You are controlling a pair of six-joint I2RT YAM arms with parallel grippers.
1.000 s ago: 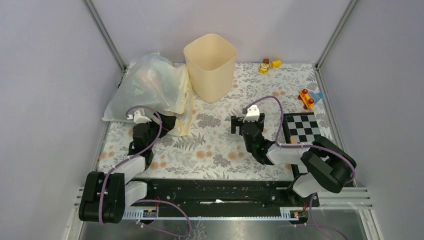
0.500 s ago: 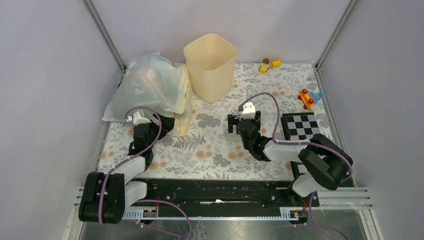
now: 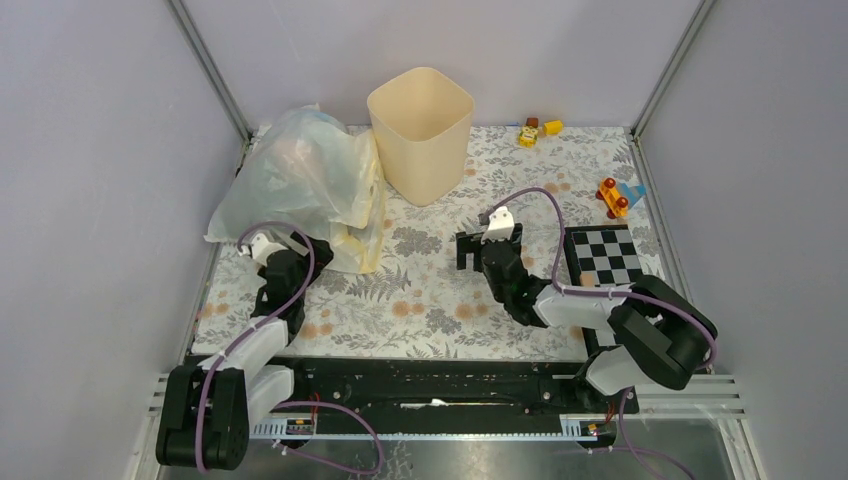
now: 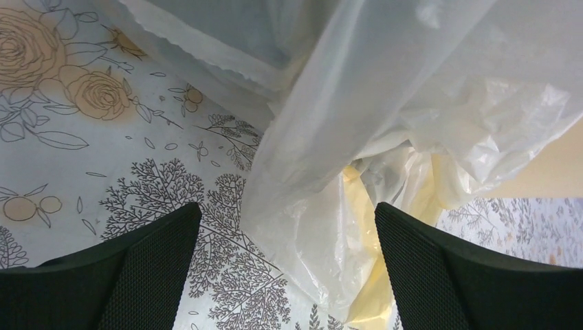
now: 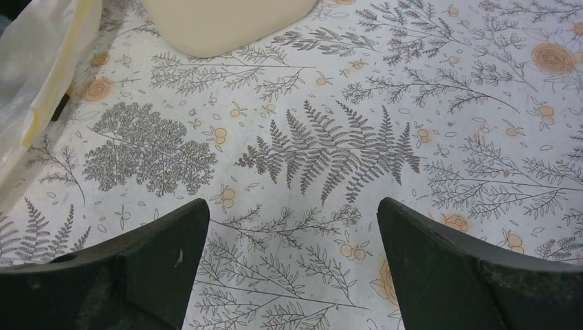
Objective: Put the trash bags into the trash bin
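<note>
**Both claws spread wide, nothing gripped**

The left gripper (image 4: 287,206) is spread wide and nothing is clamped in it. The clear whitish bag (image 4: 412,82) is draped down between its fingers, and the pale yellow bag (image 4: 375,275) is seen under it. What appears to be the pale blue trash bag (image 4: 220,31) is laid just ahead of the claw, on the floral tablecloth (image 4: 82,137). The right gripper (image 5: 292,203) is likewise held wide above the cloth. The trash bin (image 5: 227,20) is stood ahead of it, slightly leftward, apart.
</note>
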